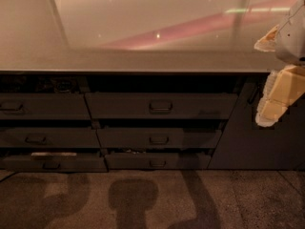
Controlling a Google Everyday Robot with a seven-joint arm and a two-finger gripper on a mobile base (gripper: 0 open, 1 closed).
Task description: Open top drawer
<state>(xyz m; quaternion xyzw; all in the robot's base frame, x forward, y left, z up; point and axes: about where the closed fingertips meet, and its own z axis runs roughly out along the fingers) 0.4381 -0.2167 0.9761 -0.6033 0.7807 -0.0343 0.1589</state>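
The top drawer (161, 105) is the widest dark grey front, just under the counter edge in the middle of the camera view. A small loop handle (161, 107) sits at its centre, and a dark gap runs along its upper edge. My gripper (272, 106) is a pale, blocky shape at the right edge of the view. It hangs in front of the counter edge, to the right of the drawer and about level with it. It is apart from the handle and holds nothing that I can see.
Two shorter grey fronts (158, 139) (157, 162) lie below the top drawer. More drawers (43, 107) stack up on the left. A plain dark panel (257, 142) stands on the right. The glossy counter top (143, 56) runs above, speckled floor (152, 199) with shadows below.
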